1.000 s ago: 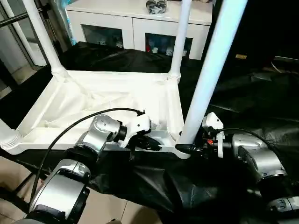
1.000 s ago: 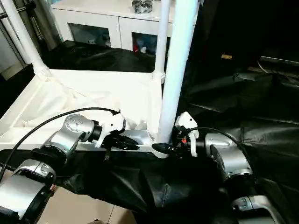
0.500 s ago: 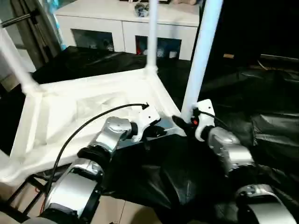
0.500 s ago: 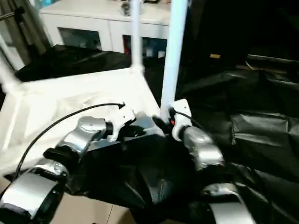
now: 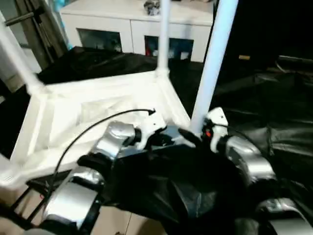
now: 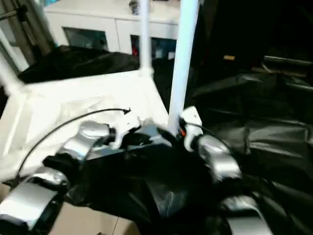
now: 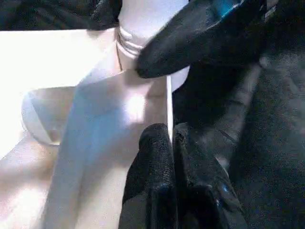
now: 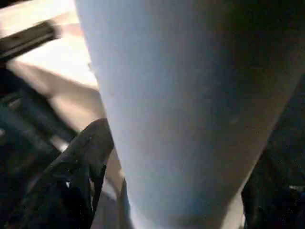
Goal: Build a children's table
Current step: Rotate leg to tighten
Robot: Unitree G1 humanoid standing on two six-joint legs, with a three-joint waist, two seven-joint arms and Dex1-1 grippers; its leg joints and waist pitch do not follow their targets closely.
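Pinching the Rim, Straddling the Leg

Lying upside down on black sheeting (image 5: 274, 98), the tabletop (image 5: 73, 112) has its ribbed underside up and legs rising from its corner sockets. The left gripper (image 7: 170, 138) has its fingers pressed together on the thin near rim of the tabletop, just left of the near-right socket. The right gripper (image 5: 188, 137) stands with fingers apart, one on each side of the near-right leg (image 5: 213, 58), at its base. A white cabinet (image 5: 132, 29) stands behind
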